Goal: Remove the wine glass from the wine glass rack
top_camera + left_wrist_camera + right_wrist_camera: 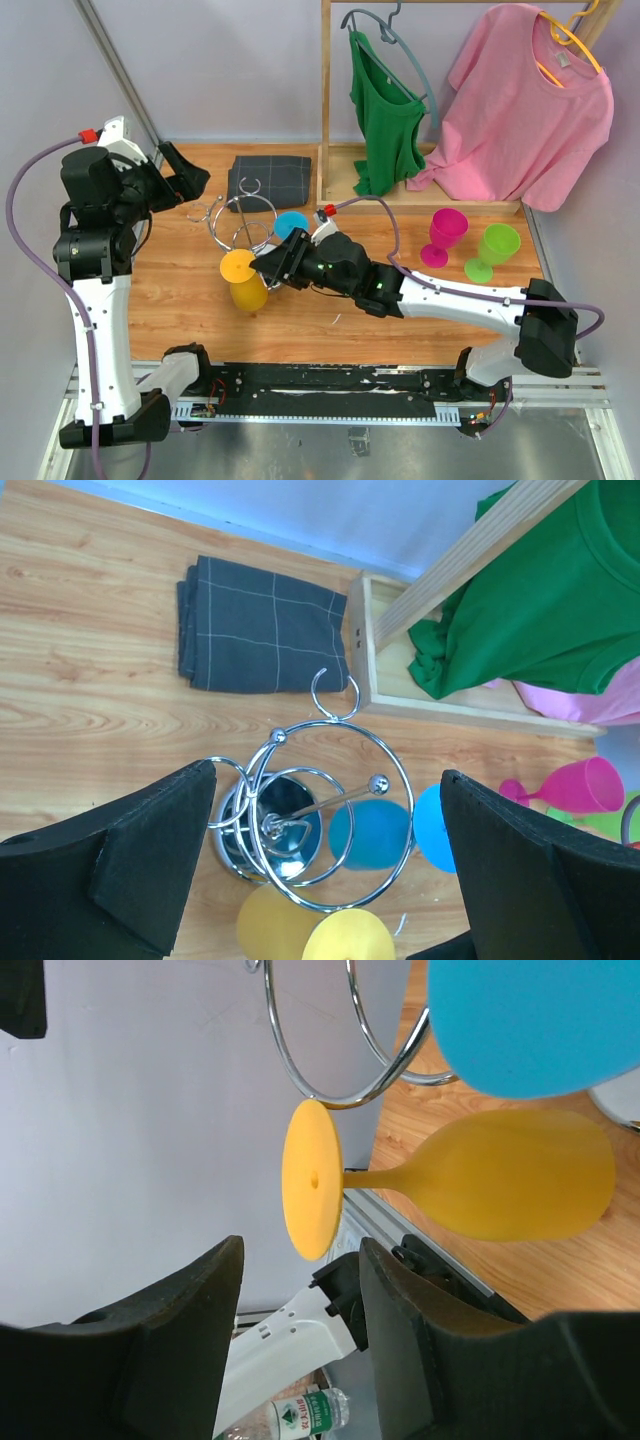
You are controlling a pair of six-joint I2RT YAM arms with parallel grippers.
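Right hand (300,1260), fingers apart at lower frame, should close squarely on the foot of the yellow plastic wine glass (500,1175).

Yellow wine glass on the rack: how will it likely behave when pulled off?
The yellow wine glass looks like matte plastic: probably light, stiff, not fragile. Its broad foot could catch a wire loop of the wine glass rack and drag or tip that slim stand. Laid sideways, the round bowl would likely roll.
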